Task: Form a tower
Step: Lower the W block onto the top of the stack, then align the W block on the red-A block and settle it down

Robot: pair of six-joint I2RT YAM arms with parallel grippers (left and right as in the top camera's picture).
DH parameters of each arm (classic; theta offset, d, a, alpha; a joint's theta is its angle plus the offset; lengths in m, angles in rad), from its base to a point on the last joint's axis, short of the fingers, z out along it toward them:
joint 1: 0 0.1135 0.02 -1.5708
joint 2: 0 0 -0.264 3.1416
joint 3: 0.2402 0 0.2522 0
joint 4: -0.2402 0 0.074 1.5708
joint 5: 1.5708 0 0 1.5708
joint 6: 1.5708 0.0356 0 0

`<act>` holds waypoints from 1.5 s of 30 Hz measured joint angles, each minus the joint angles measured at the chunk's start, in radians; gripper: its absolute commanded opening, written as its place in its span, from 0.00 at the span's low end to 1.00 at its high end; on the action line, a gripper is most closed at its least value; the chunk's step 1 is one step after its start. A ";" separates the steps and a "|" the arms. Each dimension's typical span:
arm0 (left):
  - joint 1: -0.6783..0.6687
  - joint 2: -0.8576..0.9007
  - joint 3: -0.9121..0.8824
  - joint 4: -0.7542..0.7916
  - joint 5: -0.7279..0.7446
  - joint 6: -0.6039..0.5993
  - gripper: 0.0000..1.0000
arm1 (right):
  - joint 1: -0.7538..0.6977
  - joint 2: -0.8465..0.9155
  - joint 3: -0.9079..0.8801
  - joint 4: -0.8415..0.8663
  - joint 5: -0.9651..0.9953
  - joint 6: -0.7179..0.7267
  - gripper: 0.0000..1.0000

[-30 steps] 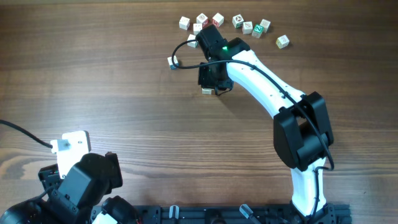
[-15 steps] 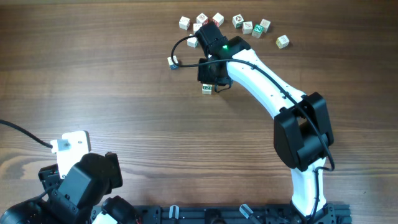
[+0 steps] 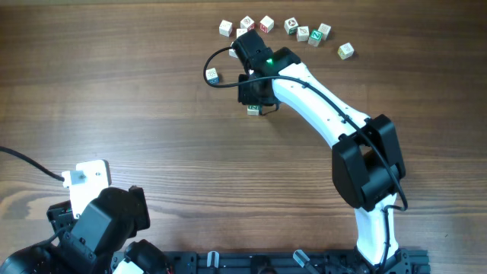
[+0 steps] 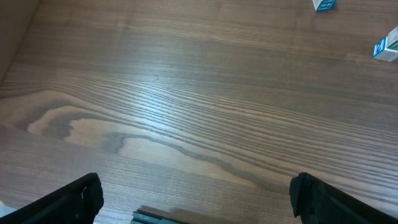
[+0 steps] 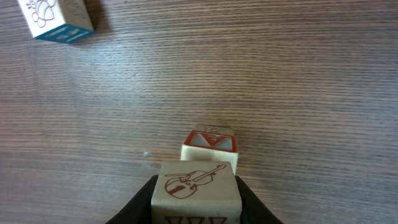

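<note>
My right gripper [image 5: 196, 191] is shut on a whitish cube with a red violin print [image 5: 195, 180], one black finger on each side of it. Just beyond and below that cube stands a whitish cube with a red-framed top [image 5: 210, 144]. From overhead, the right gripper [image 3: 255, 93] hangs over the tower [image 3: 253, 109], which shows a green side face. How many cubes it holds cannot be told from above. My left gripper [image 4: 199, 199] is open over bare wood, far from the cubes.
A loose blue-marked cube [image 3: 212, 74] lies left of the right gripper, also in the right wrist view as a blue-sided cube [image 5: 56, 18]. Several loose cubes [image 3: 303, 33] form a row at the table's back edge. The left arm [image 3: 103, 221] sits at the front left.
The right gripper with the violin cube has shifted slightly left and back. The blue-marked cube is now free of the cable's cover. The left arm has not moved.
</note>
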 measured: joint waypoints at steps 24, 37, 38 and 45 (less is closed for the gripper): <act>0.000 0.000 0.000 0.000 0.000 0.000 1.00 | 0.000 0.000 -0.006 0.033 0.014 0.026 1.00; 0.000 0.000 0.000 0.000 0.000 0.000 1.00 | 0.000 0.000 -0.034 0.047 -0.024 0.103 0.99; 0.000 0.000 0.000 0.000 0.000 0.000 1.00 | 0.000 0.000 -0.041 0.046 -0.024 0.110 0.99; 0.000 0.000 0.000 0.000 0.000 0.000 1.00 | 0.000 0.014 -0.053 0.052 -0.024 0.128 0.97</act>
